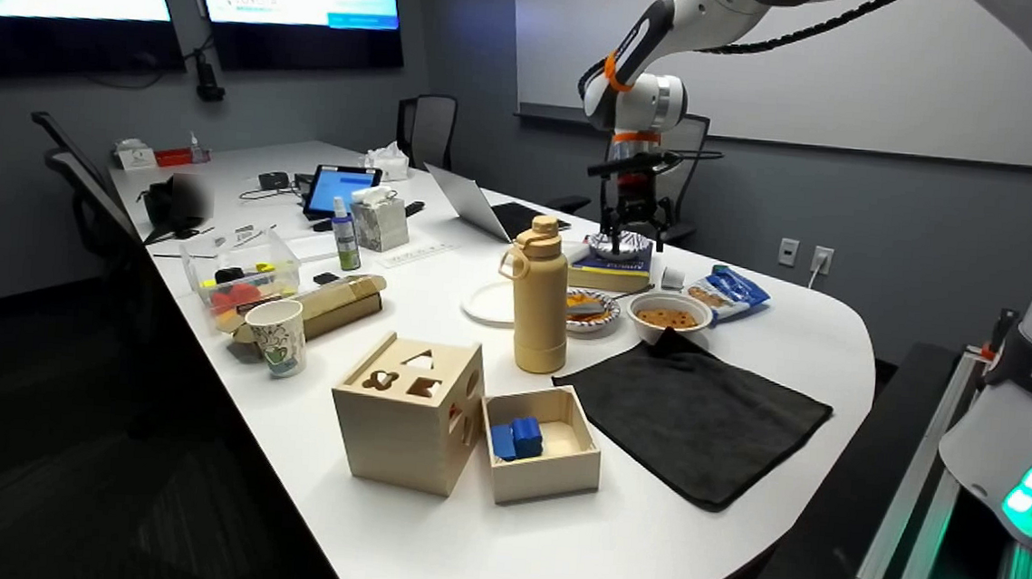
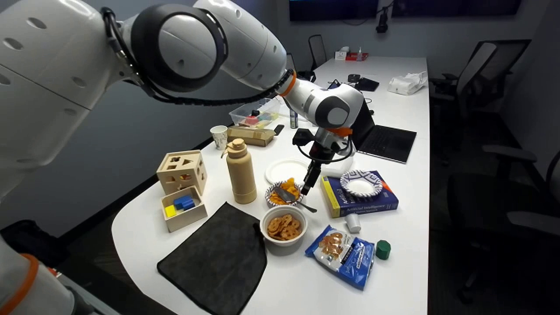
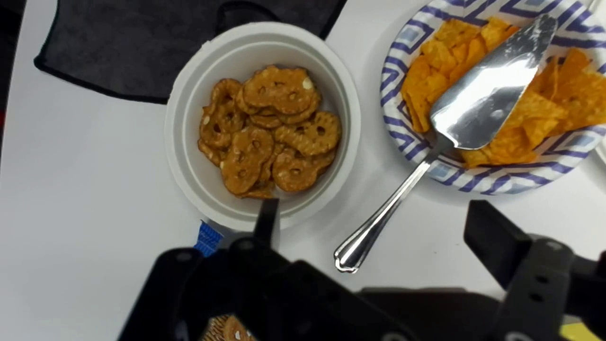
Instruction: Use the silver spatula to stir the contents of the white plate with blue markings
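Okay, my claw (image 3: pixel 379 228) is spread wide above the tabletop (image 2: pixel 393 284), near the white plate with blue markings (image 3: pixel 393 94). The silver spatula (image 3: pixel 466 118) rests with its blade on the plate's chips (image 3: pixel 535 118), handle reaching past the rim. Near the plate I read "Artificial Intelligence" on a book (image 2: pixel 366 207); well apart from it, "TOYOTA" on a wall screen (image 1: pixel 300 7).

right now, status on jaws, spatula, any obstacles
Jaws open, empty. Silver spatula on chips in the blue-marked plate, handle jutting out. Pretzel bowl close by, may crowd the grasp.
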`<state>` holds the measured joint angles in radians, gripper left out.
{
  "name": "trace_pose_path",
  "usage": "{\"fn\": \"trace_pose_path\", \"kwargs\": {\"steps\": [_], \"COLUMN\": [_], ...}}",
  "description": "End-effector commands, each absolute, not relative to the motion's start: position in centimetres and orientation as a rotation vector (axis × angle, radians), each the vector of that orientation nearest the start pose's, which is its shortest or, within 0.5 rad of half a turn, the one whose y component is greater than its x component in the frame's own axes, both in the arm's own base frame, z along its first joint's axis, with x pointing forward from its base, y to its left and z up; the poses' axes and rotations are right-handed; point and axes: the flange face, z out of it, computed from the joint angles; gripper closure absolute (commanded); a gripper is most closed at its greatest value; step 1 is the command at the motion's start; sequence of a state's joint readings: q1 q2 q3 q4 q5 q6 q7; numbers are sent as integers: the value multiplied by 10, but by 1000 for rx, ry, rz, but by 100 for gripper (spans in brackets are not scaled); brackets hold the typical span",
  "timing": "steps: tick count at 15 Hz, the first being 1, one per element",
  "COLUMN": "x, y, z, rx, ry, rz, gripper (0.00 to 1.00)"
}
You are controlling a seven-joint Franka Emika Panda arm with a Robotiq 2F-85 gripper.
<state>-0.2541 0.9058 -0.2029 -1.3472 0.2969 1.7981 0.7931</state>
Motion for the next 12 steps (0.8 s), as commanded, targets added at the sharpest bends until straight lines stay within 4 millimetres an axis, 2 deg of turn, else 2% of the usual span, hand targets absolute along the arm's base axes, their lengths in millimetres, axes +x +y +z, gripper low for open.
{"fn": "trace_pose_path", "kwargs": {"steps": [1, 5, 8, 12], "x": [636, 636, 640, 640], "y": [-259, -259, -251, -245], "z": [152, 152, 143, 139], "rx": [-2382, -2384, -2288, -2143], "ry": [1896, 1895, 2013, 2203], "rz": [696, 696, 820, 899], "gripper": [0, 0, 0, 0]}}
